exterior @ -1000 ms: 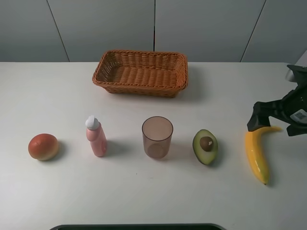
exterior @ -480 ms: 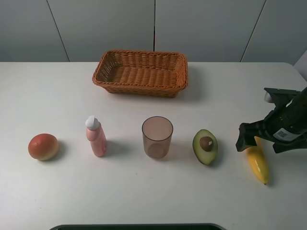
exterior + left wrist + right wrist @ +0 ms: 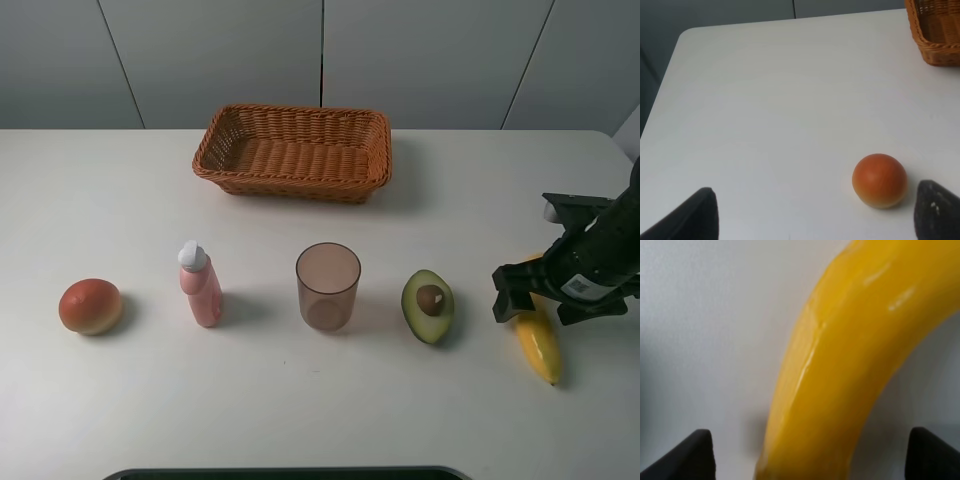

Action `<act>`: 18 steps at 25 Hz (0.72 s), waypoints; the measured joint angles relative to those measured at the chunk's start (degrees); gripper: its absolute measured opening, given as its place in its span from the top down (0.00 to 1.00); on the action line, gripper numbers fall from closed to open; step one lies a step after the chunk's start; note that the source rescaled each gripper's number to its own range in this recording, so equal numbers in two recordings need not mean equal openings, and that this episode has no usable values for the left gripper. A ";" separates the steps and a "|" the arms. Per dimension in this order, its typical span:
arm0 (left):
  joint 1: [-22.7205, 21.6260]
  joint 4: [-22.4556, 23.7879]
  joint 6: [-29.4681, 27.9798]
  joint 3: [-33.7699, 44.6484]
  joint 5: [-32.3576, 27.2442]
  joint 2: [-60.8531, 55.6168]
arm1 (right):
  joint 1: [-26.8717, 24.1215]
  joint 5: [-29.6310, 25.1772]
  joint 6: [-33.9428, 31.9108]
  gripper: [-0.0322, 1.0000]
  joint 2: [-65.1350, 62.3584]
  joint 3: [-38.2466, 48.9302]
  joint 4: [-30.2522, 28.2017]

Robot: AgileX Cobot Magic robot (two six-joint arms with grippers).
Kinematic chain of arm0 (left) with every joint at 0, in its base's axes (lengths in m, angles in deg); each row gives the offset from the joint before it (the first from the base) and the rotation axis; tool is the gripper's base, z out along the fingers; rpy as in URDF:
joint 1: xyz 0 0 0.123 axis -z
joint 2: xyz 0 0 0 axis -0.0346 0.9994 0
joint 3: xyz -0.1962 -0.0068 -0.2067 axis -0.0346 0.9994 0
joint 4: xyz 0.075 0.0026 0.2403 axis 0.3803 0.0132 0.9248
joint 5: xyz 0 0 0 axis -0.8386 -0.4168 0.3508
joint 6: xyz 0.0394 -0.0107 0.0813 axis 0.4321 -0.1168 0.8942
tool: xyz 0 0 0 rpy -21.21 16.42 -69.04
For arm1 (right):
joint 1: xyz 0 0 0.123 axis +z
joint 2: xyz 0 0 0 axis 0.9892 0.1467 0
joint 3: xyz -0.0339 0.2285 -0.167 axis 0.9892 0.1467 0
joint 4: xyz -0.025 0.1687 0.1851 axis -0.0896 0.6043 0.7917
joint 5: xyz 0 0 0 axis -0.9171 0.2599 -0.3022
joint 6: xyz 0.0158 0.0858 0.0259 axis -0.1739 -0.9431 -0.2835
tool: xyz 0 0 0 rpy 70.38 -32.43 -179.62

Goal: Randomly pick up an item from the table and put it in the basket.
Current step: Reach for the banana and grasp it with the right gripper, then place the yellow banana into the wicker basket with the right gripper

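The step in hand was the pick itself: the right gripper point(image 3: 541, 303) had its jaws spread on either side of the banana point(image 3: 540, 346), which lay on the table point(image 3: 120, 200) at its right end, just beyond the halved avocado point(image 3: 428, 305) and well apart from the basket point(image 3: 290, 182) at the back. In the right wrist view the banana point(image 3: 850, 355) filled the gap between the two dark fingertips point(image 3: 696, 456), with bare table showing on either side of it, so the jaws were released and not gripping anything. Whether the fingertips touched the tabletop could not be told. The left gripper point(image 3: 812, 220) was likewise released and empty, hanging over the table's left side near the round orange-red fruit point(image 3: 879, 180). Nothing had gone into the basket, so the task seemed at its start. The next move probably called for closing squarely across the banana's curved, glossy body, firmly enough that it would not slip or swing. After that would come a lift and a carry leftward and back, clear of the avocado and the cup point(image 3: 328, 287).
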 joint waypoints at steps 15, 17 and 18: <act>0.00 0.00 0.00 0.00 0.00 0.00 | 0.00 1.24 -0.11 0.96 1.56 0.00 0.00; 0.00 0.00 0.00 0.00 0.00 0.00 | 0.00 1.24 -0.11 0.96 1.56 0.00 0.00; 0.00 0.00 0.00 0.00 0.00 0.00 | 0.00 1.24 -0.23 0.96 1.56 0.00 0.00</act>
